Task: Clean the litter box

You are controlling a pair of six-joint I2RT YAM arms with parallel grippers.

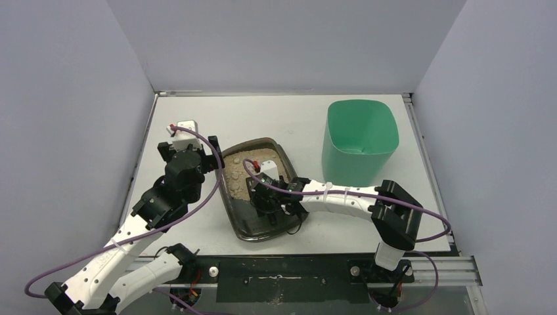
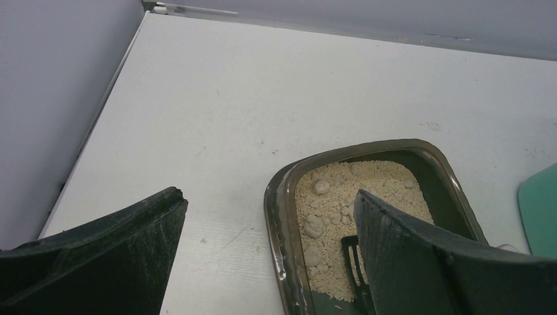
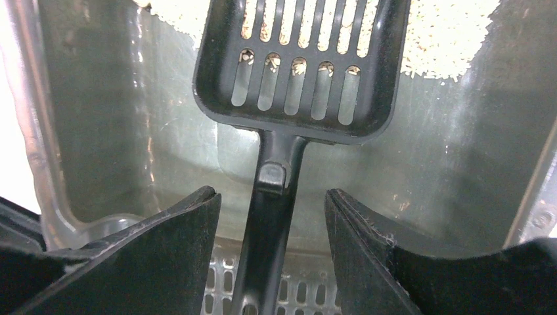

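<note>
Litter box [image 1: 244,226] sits mid-bench, turned slightly askew, between my two arms. It looks like stiff, glossy plastic, shallow with a wide rim. I would expect it to skate on the smooth bench [image 1: 276,115] if pushed, and its load is loose, so tipping would spill it. The rim is the place to take hold. My left jaws are spread wide high above the bench, up and to the left of the tray and pointing nearly level, touching nothing that I can see. Closing there would grip only air.

Inside, the beige granules [image 2: 341,190] are banked toward the far end with several pale clumps [image 2: 314,225] on top, while the near end shows bare dark floor. The black slotted scoop [image 3: 299,128] lies in the tray, its head at the edge of the granules, a few grains caught in its slots. Its thin handle runs back between my right jaws, which stand open on either side with a gap on each. The handle looks light and rigid, and I judge it the right grip point.

The mint-green bin [image 1: 360,141] stands to the right, near the tray but apart from it. I can make out nothing in it from above.
</note>
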